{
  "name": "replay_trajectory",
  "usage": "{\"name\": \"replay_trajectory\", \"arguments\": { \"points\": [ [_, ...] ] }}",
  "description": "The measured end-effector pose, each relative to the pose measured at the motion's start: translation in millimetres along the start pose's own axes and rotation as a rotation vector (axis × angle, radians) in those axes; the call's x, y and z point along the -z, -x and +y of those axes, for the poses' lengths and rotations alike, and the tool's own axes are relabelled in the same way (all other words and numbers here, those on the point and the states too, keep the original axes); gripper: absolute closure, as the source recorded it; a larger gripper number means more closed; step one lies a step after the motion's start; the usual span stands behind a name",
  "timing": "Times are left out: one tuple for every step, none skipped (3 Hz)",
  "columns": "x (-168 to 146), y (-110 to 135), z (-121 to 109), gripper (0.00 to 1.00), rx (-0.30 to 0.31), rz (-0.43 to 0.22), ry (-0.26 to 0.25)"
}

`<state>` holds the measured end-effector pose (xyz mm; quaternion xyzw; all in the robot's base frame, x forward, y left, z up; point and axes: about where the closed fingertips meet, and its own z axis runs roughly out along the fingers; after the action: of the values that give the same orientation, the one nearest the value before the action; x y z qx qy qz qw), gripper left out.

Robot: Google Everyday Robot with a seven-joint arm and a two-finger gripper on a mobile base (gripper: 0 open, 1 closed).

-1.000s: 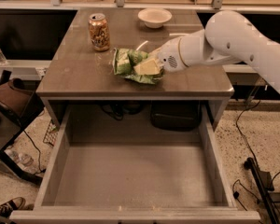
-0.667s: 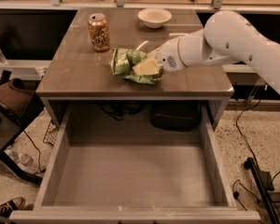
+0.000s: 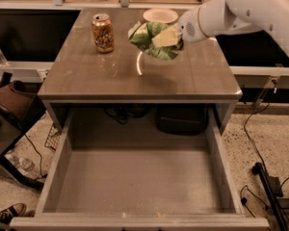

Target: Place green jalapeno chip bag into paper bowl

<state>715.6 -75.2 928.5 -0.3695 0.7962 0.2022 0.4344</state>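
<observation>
- Arm (image 3: 253, 8): thick, rounded, with a smooth glossy white shell and no visible cables.
- Wrist housing (image 3: 195, 25): white and bulbous, with a small round patch of dark dots.
- Pincer (image 3: 169, 37): at the arm's tip, over the far half of the table (image 3: 135, 83), clamped on the bag (image 3: 147, 35) and with a broad tan finger showing in front of it.

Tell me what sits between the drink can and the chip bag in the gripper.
Nothing: the camera view shows only bare tabletop between the drink can and the green jalapeno chip bag, which the gripper holds raised near the paper bowl.
</observation>
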Motion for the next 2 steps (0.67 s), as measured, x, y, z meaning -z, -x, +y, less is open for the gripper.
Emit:
{"name": "replay_trajectory", "arguments": {
  "points": [
    [11, 19, -60, 1.0, -0.057, 0.015, -0.11],
    [26, 30, -133, 1.0, -0.089, 0.01, -0.252]
  ]
}}
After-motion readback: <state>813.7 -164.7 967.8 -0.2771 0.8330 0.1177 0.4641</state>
